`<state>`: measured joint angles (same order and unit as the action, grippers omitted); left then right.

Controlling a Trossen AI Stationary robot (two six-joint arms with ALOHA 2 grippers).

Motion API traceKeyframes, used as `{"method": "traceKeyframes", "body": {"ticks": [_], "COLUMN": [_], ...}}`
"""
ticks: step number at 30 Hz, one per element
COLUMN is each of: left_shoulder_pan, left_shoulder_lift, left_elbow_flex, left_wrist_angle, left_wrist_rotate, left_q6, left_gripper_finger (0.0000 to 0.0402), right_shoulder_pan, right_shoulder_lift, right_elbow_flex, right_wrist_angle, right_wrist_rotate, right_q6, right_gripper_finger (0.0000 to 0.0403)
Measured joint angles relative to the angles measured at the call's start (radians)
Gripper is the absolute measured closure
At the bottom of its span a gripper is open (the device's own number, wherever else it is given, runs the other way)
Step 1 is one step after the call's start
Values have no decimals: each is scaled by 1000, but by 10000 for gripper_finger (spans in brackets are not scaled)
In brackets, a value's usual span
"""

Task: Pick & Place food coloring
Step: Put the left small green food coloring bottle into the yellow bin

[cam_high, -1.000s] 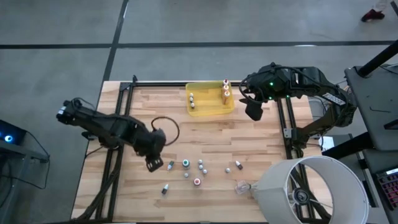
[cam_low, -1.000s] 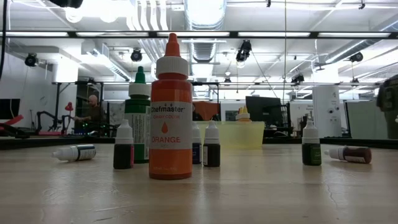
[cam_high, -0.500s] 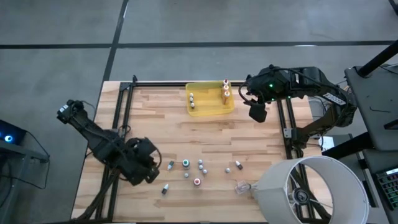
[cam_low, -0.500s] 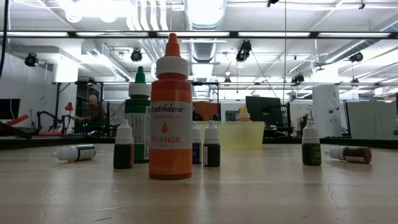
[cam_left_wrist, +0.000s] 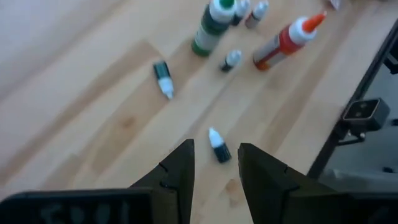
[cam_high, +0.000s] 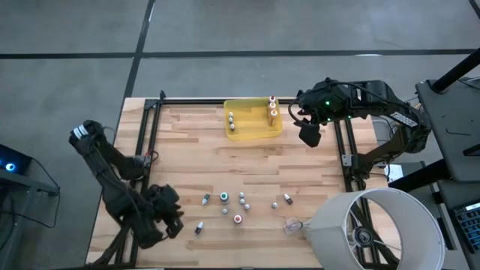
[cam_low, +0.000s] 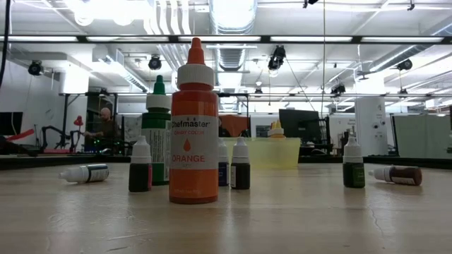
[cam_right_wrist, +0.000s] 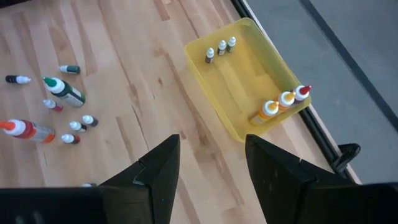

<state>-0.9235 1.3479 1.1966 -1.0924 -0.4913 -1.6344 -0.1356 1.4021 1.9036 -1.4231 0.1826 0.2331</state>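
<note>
Several small food coloring bottles point(cam_high: 225, 199) stand or lie on the wooden table's near middle. In the low view an orange bottle point(cam_low: 193, 127) and a green-capped one point(cam_low: 157, 134) stand among smaller ones. More bottles point(cam_right_wrist: 283, 102) stand inside the yellow tray point(cam_high: 255, 132) at the far edge. My left gripper point(cam_high: 172, 219) hovers open at the near left. Its wrist view point(cam_left_wrist: 216, 163) shows a small bottle point(cam_left_wrist: 217, 147) lying on its side just ahead of the fingertips, untouched. My right gripper point(cam_high: 307, 135) hangs open beside the tray's right end, over bare wood point(cam_right_wrist: 211, 155).
A big white cylindrical shade point(cam_high: 375, 225) covers the near right corner, with a clear crumpled plastic scrap point(cam_high: 291, 223) beside it. Black frame rails point(cam_high: 146, 127) run along the table's left, far and right sides. Bare wood lies between the tray and the bottle cluster.
My left arm has folded back, carrying its gripper from the table's left middle toward the near edge and slightly left, away from the bottle cluster. No bottle has moved.
</note>
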Motion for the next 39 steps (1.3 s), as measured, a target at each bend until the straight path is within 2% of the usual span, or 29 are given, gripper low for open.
{"method": "traceKeyframes", "body": {"ticks": [8, 13, 20, 26, 33, 39], "left_shoulder_pan": [-111, -146, -165, -167, -166, -166], "left_shoulder_lift": [0, 0, 0, 3, 81, 205], "left_elbow_flex": [-115, -177, -215, -285, -303, -300], "left_wrist_angle": [142, 193, 295, 454, 496, 490], "left_wrist_rotate": [-110, -113, -160, -220, -243, -242], "left_q6": [-140, -194, -215, -203, -229, -334], "left_gripper_finger": [306, 316, 326, 327, 327, 327], "right_shoulder_pan": [0, 0, 0, 0, 0, 0], "right_shoulder_lift": [1, 1, 2, 2, 2, 2], "right_elbow_flex": [0, 0, 0, 0, 0, 0], "right_wrist_angle": [1, 2, 6, 8, 8, 8], "right_wrist_rotate": [0, 1, 1, 1, 0, 0], "right_q6": [3, 3, 3, 3, 48, 48], "right_gripper_finger": [229, 229, 229, 229, 229, 229]}}
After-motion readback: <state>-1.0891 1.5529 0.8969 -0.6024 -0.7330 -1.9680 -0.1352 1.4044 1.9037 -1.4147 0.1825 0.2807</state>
